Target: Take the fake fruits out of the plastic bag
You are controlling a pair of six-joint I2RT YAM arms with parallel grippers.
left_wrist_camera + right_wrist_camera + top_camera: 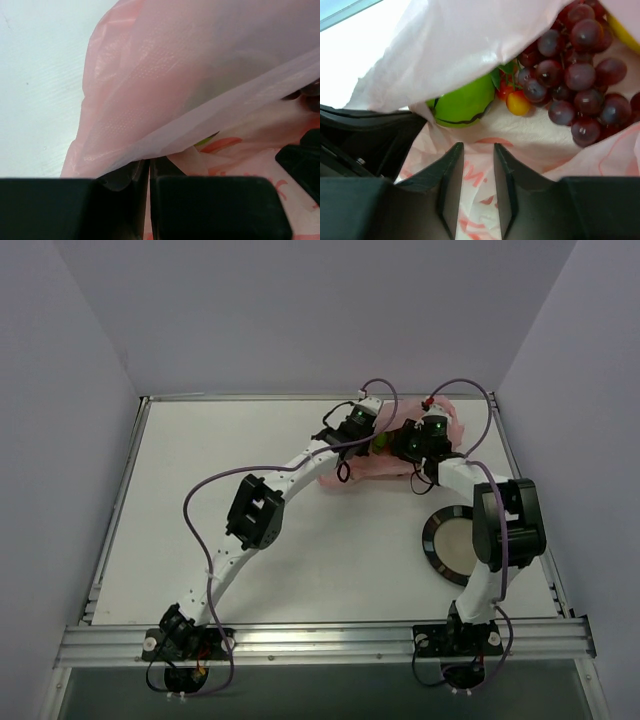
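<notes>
The pink plastic bag [372,468] lies at the back right of the table. My left gripper [149,165] is shut on the bag's upper film [175,85] and holds it up, so the mouth gapes. Inside, in the right wrist view, lie a bright green round fruit [462,102], a dark purple grape bunch [575,85] and a small orange-yellow fruit [518,103]. My right gripper [475,147] is narrowly open in the bag's mouth, over the printed lower layer [540,135], just short of the green fruit. From the top view both grippers, the left [366,428] and the right [412,445], meet over the bag.
A round black-rimmed plate [432,540] lies on the white table [220,440], near right of the bag, beside the right arm. Grey walls close in the table on three sides. The left gripper's dark body [365,140] sits close left of my right fingers.
</notes>
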